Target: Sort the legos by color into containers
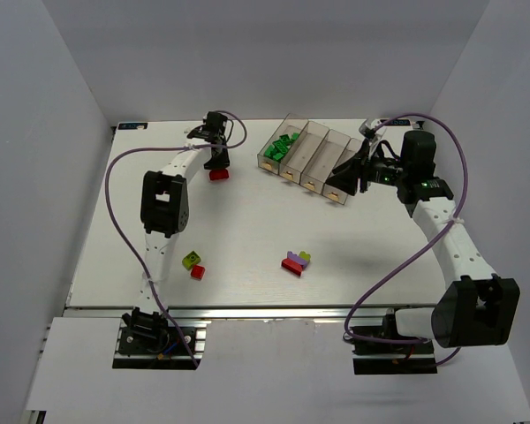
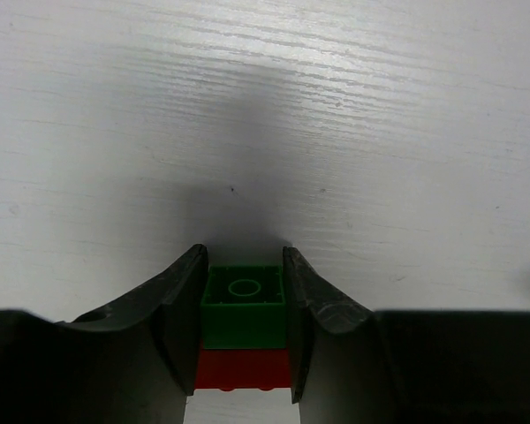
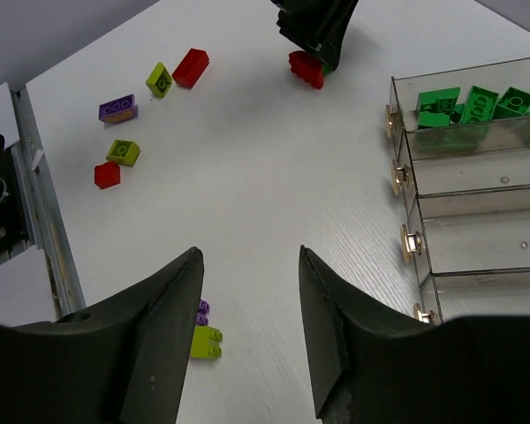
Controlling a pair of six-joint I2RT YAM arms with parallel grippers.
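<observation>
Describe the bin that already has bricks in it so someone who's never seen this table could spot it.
On the far part of the white table, four clear bins sit joined in a slanted row. Seen from above, pick the left end bin: it alone holds green bricks; the others show none.

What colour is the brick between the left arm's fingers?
Green. The green brick has a red brick right against it. The left wrist view shows it best.
</observation>
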